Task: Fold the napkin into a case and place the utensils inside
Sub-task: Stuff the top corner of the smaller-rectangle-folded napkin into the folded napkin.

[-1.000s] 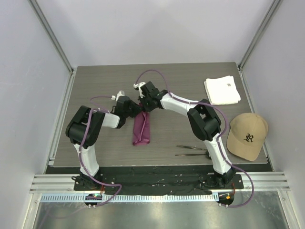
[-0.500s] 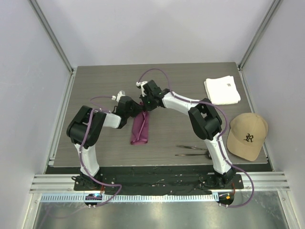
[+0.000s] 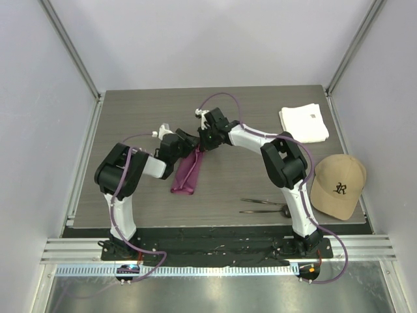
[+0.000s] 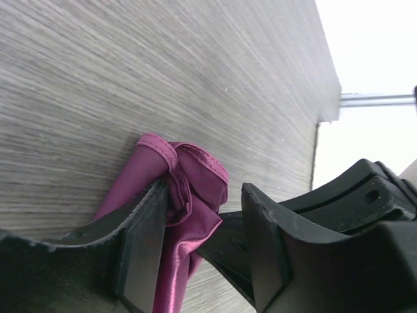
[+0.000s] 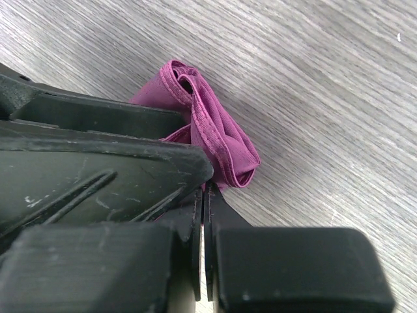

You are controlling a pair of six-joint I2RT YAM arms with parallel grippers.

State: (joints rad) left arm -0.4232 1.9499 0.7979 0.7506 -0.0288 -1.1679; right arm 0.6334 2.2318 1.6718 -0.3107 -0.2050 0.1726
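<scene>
Our right fingers [image 5: 225,212] pinch shut on the upper end of the folded napkin [image 3: 187,173], mid-frame on the tabletop [image 3: 130,124]; our left fingers [image 4: 264,248] stand apart, one touching it.

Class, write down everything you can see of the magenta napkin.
The napkin is thin, shiny magenta cloth, folded into a long narrow strip lying slanted on the table. Its far end is bunched and raised, apparently pinched by the shut right gripper, while one finger of the open left gripper touches it.
</scene>
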